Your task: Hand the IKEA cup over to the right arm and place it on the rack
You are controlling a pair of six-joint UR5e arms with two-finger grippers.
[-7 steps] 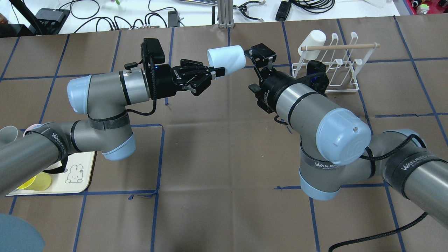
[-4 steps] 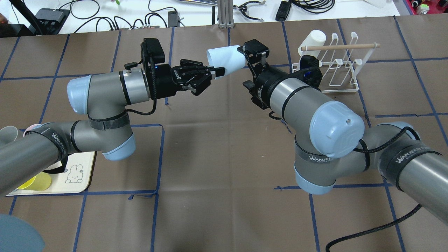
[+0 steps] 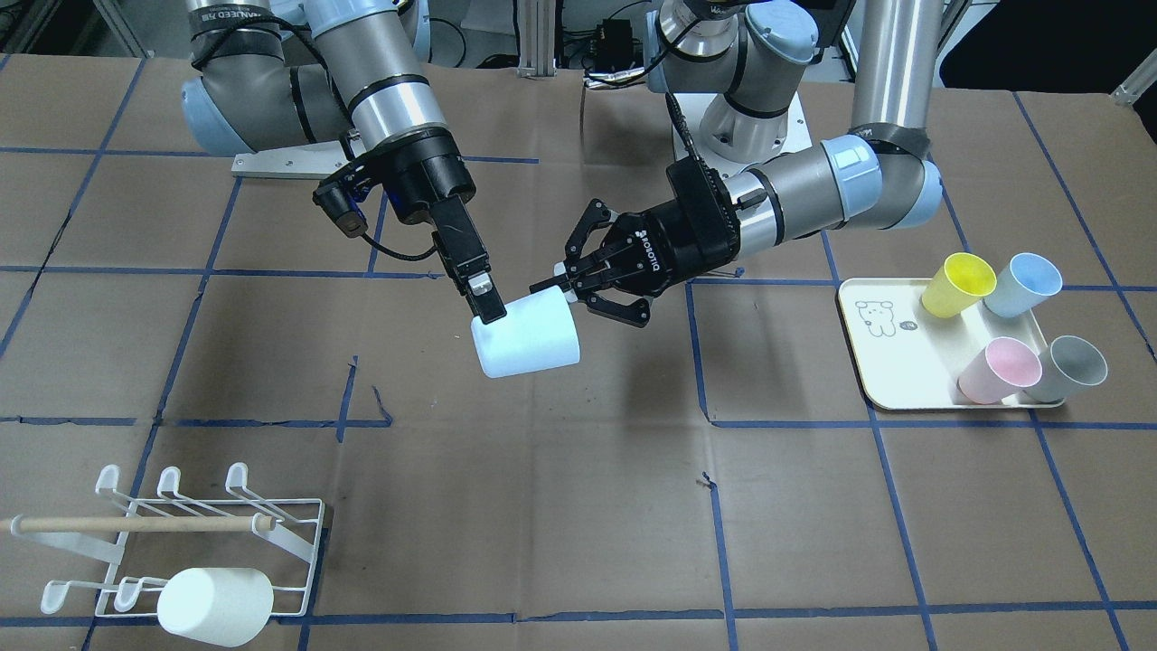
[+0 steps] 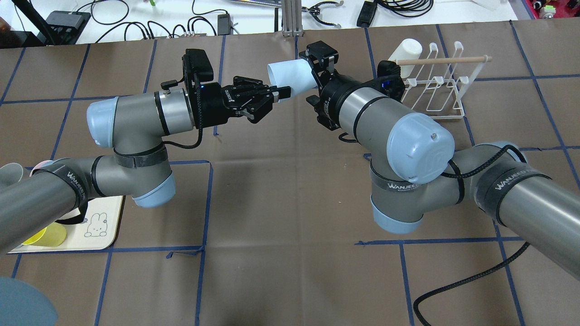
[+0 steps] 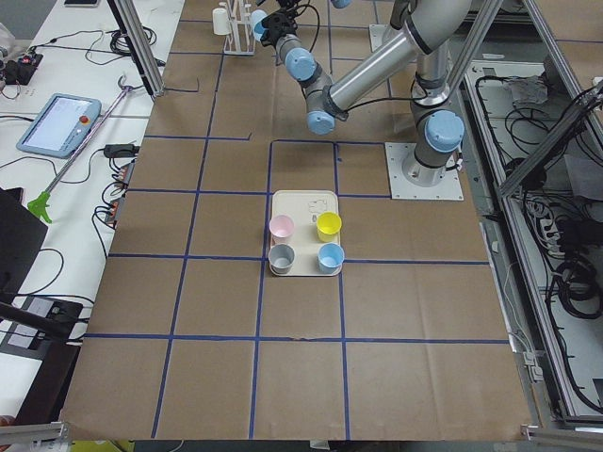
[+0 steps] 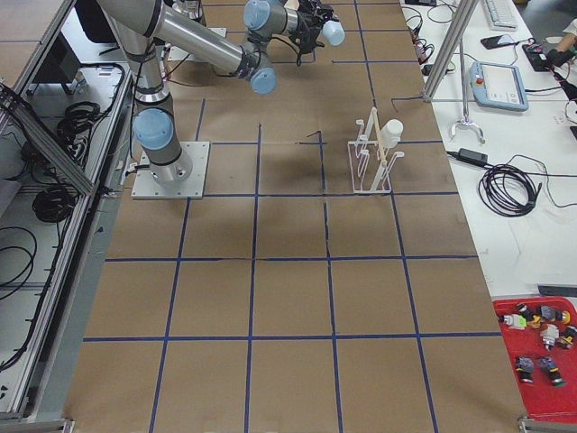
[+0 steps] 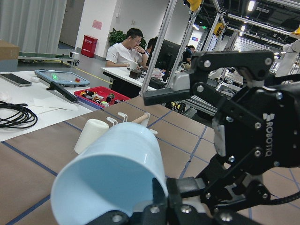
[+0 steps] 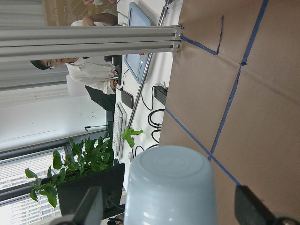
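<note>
— Over the table [image 4: 272, 203], toward its far edge, the left arm [image 4: 131, 113] holds something out to the right arm [image 4: 385, 122]. The rack [image 4: 435, 86] stands by the far edge, further right.

— The pale blue IKEA cup [image 4: 290, 74], up in the air! The left gripper [image 4: 283, 92] pinches its rim. The right gripper [image 8: 168, 201] is spread wide around its bottom, not touching.

— It should squeeze gently first, I think. Then the left lets go.

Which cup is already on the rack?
The white cup, on an end prong of the rack. The pale blue cup is in the left gripper; four others sit on the tray.
</note>
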